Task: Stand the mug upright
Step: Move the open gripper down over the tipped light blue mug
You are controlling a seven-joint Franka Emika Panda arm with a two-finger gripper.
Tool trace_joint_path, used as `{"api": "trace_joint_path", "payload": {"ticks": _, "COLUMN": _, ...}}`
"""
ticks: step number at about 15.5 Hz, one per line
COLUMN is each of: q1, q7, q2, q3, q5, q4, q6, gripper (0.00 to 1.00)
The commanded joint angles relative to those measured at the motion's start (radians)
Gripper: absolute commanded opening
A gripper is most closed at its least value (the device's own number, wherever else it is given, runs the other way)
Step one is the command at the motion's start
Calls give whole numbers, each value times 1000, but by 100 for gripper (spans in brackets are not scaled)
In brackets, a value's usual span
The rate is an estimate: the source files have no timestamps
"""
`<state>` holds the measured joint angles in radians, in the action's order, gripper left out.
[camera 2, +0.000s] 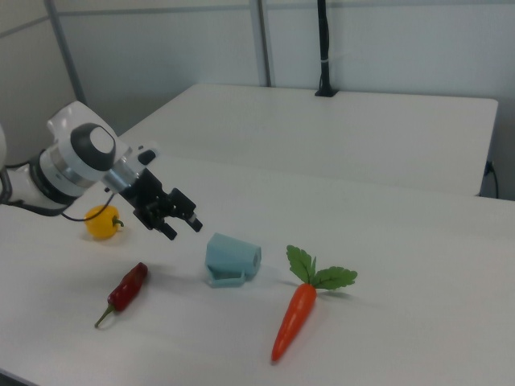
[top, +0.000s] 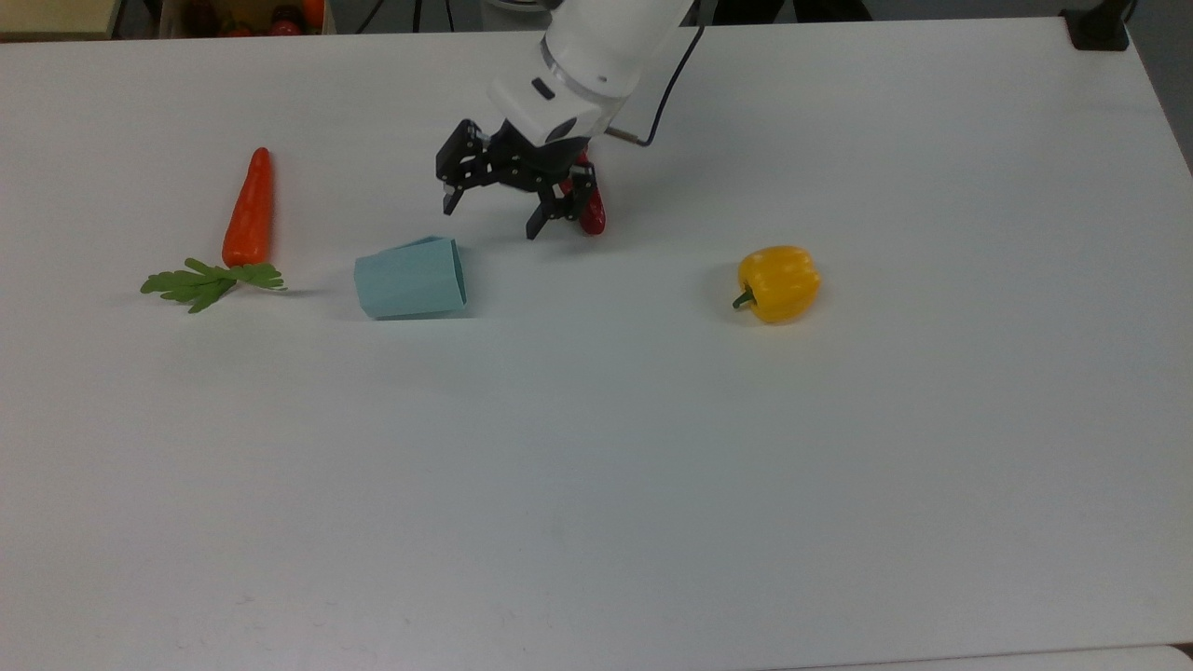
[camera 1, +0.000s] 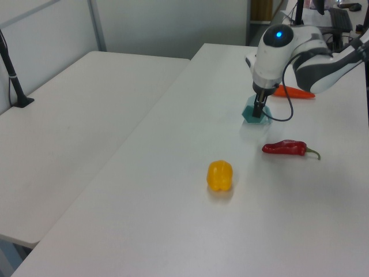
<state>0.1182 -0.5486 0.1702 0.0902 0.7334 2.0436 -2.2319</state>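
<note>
In top view my wrist covers most of the red chili (top: 591, 212); only its tip shows. Left view: my jaws block part of the mug (camera 1: 253, 113) and my arm hides the carrot (camera 1: 295, 92) greens. Arm cut off at frame edges.

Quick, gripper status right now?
Gripper: open, holding nothing, above the table beside the tipped mug.
</note>
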Motion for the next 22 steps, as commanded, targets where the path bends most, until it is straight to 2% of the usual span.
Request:
{"api": "trace_joint_path", "payload": {"ticks": 1, "q1": -31, "q7": -69, "q2": 58, "q3": -1, "q5": 92, "q4": -17, "q6": -67, "gripper": 100}}
{"api": "trace_joint_path", "payload": {"ticks": 5, "q1": -71, "q7": -79, "q2": 121, "q3": -4, "q5": 187, "q4": -60, "q6": -84, "gripper": 100}}
{"api": "trace_joint_path", "payload": {"ticks": 13, "q1": -100, "q7": -76, "q2": 135, "q3": -43, "q5": 268, "q4": -63, "q6": -91, "gripper": 100}}
{"api": "trace_joint_path", "payload": {"ticks": 15, "q1": -107, "q7": -76, "q2": 137, "q3": -44, "q5": 284, "q4": -62, "q6": -84, "gripper": 95}}
{"api": "trace_joint_path", "payload": {"ticks": 16, "q1": -107, "q7": -76, "q2": 138, "q3": -47, "q5": 293, "q4": -62, "q6": -81, "gripper": 90}}
{"api": "trace_joint_path", "payload": {"ticks": 18, "q1": -106, "q7": -74, "q2": 140, "q3": -52, "q5": 296, "q4": -57, "q6": -80, "gripper": 70}}
{"api": "trace_joint_path", "payload": {"ticks": 19, "q1": -106, "q7": -76, "q2": 143, "q3": -52, "q5": 296, "q4": -57, "q6": -78, "gripper": 54}}
{"api": "trace_joint_path", "payload": {"ticks": 21, "q1": -106, "q7": -76, "q2": 146, "q3": -52, "q5": 293, "q4": -56, "q6": -78, "gripper": 11}}
{"api": "trace_joint_path", "payload": {"ticks": 22, "q1": -106, "q7": -76, "q2": 146, "q3": -52, "q5": 290, "q4": -57, "q6": -78, "gripper": 0}}
